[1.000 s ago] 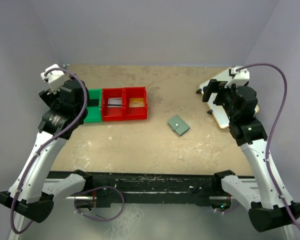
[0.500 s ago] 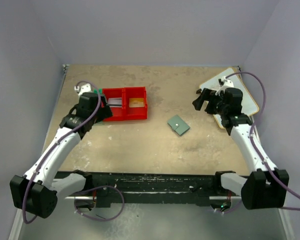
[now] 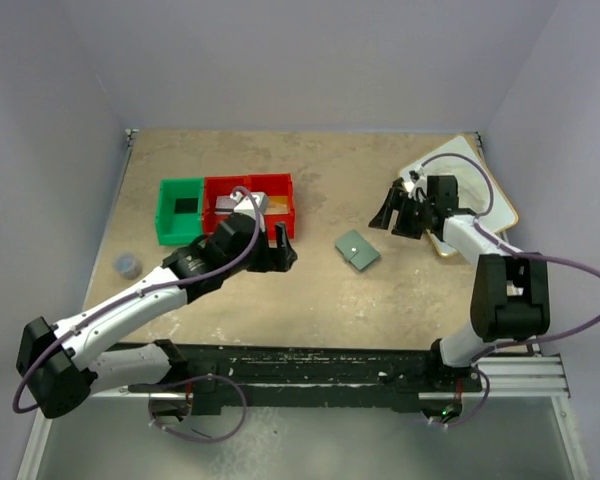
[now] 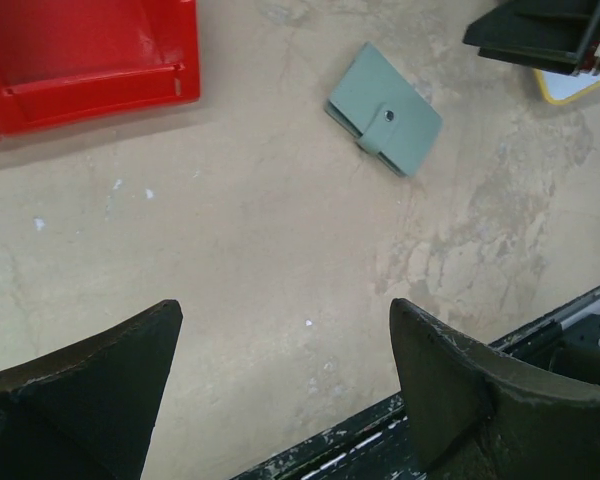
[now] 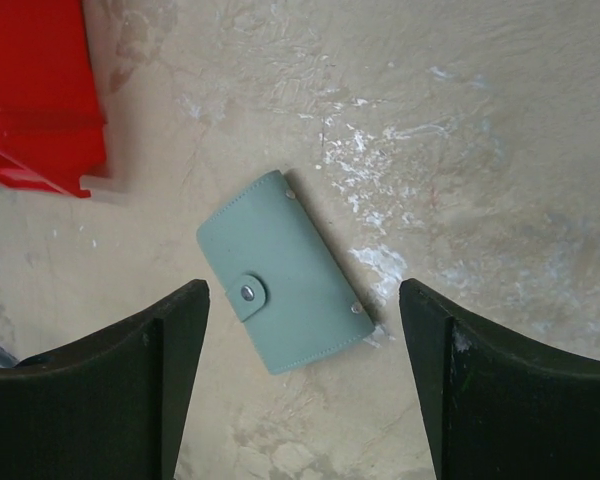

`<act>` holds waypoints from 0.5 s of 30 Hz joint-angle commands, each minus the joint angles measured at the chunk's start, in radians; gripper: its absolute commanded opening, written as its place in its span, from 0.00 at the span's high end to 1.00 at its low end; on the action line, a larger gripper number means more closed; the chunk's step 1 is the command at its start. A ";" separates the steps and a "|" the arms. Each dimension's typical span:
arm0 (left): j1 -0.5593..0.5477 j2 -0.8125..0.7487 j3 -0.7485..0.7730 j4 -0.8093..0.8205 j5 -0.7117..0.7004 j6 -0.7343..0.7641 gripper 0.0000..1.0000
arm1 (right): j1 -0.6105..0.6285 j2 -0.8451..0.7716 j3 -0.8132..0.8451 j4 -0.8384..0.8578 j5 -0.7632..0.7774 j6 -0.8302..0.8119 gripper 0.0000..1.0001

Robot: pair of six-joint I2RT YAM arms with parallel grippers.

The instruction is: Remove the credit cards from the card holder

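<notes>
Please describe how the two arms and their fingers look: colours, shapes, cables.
The left arm and right arm have white shells with black joints and bases. A purple cable runs along each. The left gripper and right gripper are black; their fingers are broad, dark, tapered wedges.

a robot test cell in a lab: plain pale walls (image 3: 310, 60) box in a worn tan counter (image 3: 310, 300). two cabled robot arms, lower left (image 3: 130, 300) and lower right (image 3: 505, 300), are bolted to a black rail (image 3: 310, 362). plastic bins (image 3: 276, 181) sit upper left.
</notes>
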 commanded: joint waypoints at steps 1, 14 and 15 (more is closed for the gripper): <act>-0.040 0.032 0.018 0.129 0.011 -0.036 0.18 | 0.015 0.051 0.089 -0.001 -0.071 -0.028 0.22; -0.051 0.013 -0.022 0.116 -0.040 -0.060 0.18 | 0.074 0.213 0.176 -0.042 -0.054 -0.123 0.42; -0.051 0.012 -0.025 0.116 -0.046 -0.064 0.18 | 0.096 0.237 0.194 -0.069 -0.054 -0.140 0.46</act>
